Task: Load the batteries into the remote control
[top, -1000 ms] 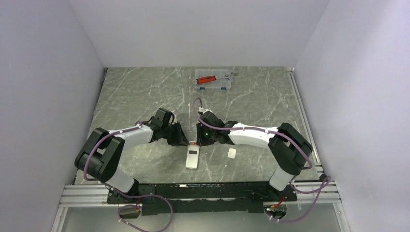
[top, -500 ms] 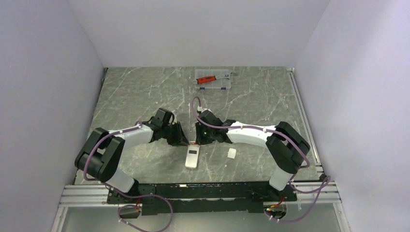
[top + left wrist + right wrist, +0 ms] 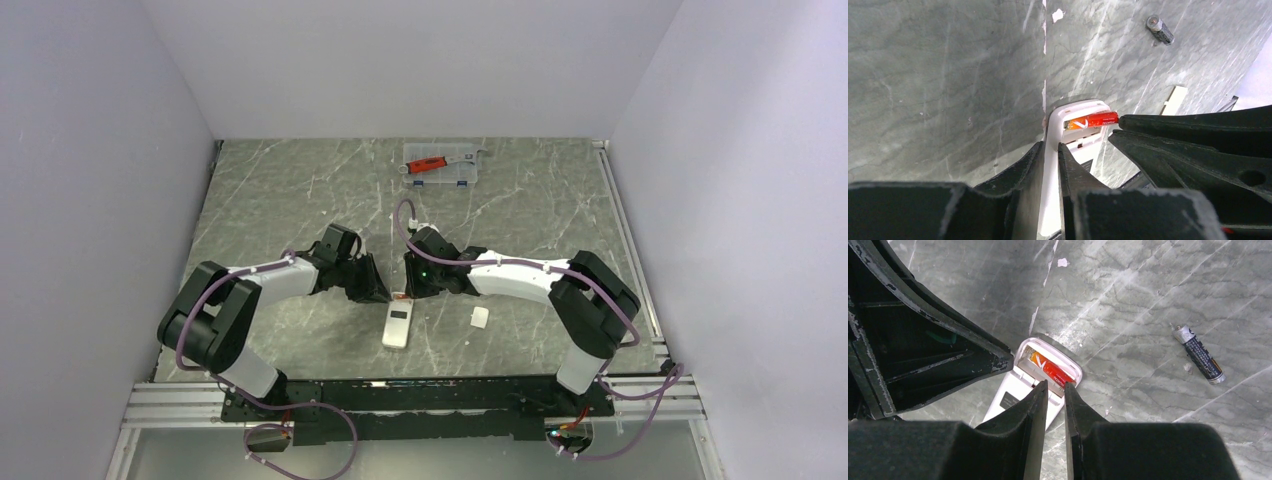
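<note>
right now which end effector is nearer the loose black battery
Right: the right end effector meets the remote control on the side facing the loose battery; the left end effector clamps the opposite edge.

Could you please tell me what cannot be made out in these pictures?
- Right wrist view: the right gripper covers the end of the orange battery; grip or push unclear.
- Left wrist view: the left gripper hides most of the remote control.
- Top view: the loose black battery is too small or hidden.
</note>
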`<act>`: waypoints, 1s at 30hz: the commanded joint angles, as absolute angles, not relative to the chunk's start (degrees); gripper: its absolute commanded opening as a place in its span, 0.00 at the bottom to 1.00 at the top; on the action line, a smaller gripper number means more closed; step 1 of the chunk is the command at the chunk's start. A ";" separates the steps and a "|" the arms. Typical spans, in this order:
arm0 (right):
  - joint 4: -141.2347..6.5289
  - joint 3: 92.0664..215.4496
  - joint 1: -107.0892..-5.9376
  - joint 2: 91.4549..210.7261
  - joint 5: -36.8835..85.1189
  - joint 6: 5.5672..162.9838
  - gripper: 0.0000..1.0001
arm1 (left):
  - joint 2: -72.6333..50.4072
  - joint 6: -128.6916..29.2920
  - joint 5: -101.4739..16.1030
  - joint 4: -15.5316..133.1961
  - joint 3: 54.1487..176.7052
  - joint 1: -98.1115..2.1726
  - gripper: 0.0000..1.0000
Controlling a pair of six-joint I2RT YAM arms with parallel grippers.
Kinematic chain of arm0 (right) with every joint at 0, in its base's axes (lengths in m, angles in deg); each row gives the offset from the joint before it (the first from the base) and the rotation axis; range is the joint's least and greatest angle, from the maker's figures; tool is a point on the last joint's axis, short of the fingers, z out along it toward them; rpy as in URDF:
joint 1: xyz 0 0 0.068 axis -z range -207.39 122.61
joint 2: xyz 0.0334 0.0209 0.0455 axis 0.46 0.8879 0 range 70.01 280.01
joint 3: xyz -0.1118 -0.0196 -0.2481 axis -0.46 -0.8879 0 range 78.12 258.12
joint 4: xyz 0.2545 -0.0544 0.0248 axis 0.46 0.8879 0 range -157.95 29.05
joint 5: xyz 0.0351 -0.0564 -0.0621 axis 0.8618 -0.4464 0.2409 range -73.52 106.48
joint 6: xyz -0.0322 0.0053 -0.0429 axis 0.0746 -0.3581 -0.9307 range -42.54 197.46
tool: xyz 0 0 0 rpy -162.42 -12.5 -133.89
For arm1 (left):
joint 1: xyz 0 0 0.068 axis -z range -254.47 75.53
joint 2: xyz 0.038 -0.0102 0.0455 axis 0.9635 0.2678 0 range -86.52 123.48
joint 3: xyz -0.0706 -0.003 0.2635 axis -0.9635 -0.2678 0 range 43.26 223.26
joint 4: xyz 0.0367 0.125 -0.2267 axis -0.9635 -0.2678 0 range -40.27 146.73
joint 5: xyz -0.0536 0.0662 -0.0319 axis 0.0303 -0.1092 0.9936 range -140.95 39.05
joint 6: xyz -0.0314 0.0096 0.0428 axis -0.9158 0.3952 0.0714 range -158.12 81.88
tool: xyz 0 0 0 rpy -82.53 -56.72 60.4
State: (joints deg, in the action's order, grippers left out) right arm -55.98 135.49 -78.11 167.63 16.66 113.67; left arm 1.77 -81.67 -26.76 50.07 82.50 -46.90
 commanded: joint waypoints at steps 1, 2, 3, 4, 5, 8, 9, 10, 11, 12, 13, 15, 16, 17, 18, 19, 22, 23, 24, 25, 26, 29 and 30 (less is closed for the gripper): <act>-55.34 137.15 -77.92 165.98 15.25 113.14 0.21 | 2.43 -80.91 -25.81 51.63 84.30 -47.05 0.22; -55.25 137.11 -77.92 165.68 15.25 113.14 0.21 | 2.43 -80.97 -25.89 51.63 84.30 -47.05 0.22; -55.21 136.93 -77.92 165.46 15.25 113.22 0.21 | 2.44 -81.01 -25.87 51.70 84.30 -47.09 0.22; -55.25 136.81 -77.92 165.13 15.18 113.30 0.21 | 2.47 -81.01 -25.89 51.72 84.29 -47.05 0.22; -55.36 136.55 -77.91 164.98 15.05 113.39 0.21 | 2.43 -81.09 -25.90 51.78 84.30 -47.05 0.22; -54.99 136.31 -77.92 164.47 14.66 113.49 0.21 | 2.51 -81.18 -25.66 52.02 84.30 -47.05 0.22; -54.91 136.24 -77.92 164.45 14.51 113.49 0.21 | 2.51 -81.19 -25.57 52.14 84.30 -47.05 0.22; -54.86 136.16 -77.92 164.41 14.45 113.50 0.21 | 2.52 -81.25 -25.55 52.16 84.26 -47.09 0.22; -54.82 136.13 -77.92 164.31 14.41 113.54 0.21 | 2.52 -81.27 -25.47 52.23 84.22 -47.05 0.22; -54.71 136.07 -77.92 164.27 14.32 113.58 0.21 | 2.45 -81.27 -25.46 52.29 84.22 -47.05 0.22; -54.68 135.98 -77.92 164.23 14.24 113.65 0.21 | 2.38 -81.35 -25.46 52.25 84.14 -47.05 0.22; -54.59 135.87 -77.90 164.26 14.17 113.67 0.21 | 2.19 -81.28 -25.54 52.04 84.08 -47.05 0.22; -54.49 135.87 -77.90 164.41 14.14 113.74 0.21 | 2.04 -81.27 -25.55 51.99 84.04 -47.05 0.22; -54.47 135.87 -77.94 164.48 14.25 113.76 0.21 | 1.96 -81.34 -25.55 52.06 84.04 -47.09 0.22; -54.47 135.79 -77.93 164.57 14.31 113.84 0.21 | 1.91 -81.36 -25.55 52.07 83.96 -47.05 0.22; -54.54 135.72 -77.93 164.66 14.44 113.89 0.21 | 1.82 -81.36 -25.47 52.07 83.95 -47.05 0.22; -54.85 135.43 -77.92 164.65 14.67 114.11 0.21 | 1.64 -81.52 -25.46 52.18 83.82 -47.05 0.22; -54.78 135.43 -77.93 164.73 14.67 114.11 0.21 | 1.56 -81.54 -25.34 52.20 83.78 -47.09 0.22; -54.72 135.51 -77.95 164.77 14.79 114.19 0.21 | 1.58 -81.60 -25.30 52.20 83.78 -47.05 0.22; -54.73 135.47 -78.01 164.84 14.85 114.24 0.21 | 1.55 -81.62 -25.28 52.23 83.70 -47.07 0.22; -54.73 135.39 -78.01 164.83 14.95 114.28 0.21 | 1.50 -81.63 -25.35 52.17 83.77 -47.05 0.22; -54.92 135.17 -78.01 164.99 15.23 114.44 0.21 | 1.62 -81.55 -25.54 52.08 83.94 -47.05 0.22; -54.96 135.09 -78.01 165.06 15.37 114.46 0.21 | 1.70 -81.49 -25.55 52.12 84.07 -47.05 0.23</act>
State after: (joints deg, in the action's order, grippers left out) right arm -54.25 135.49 -78.08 166.54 15.42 113.75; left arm 2.23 -81.87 -26.35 50.51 82.50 -46.92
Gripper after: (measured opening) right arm 0.211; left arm 0.221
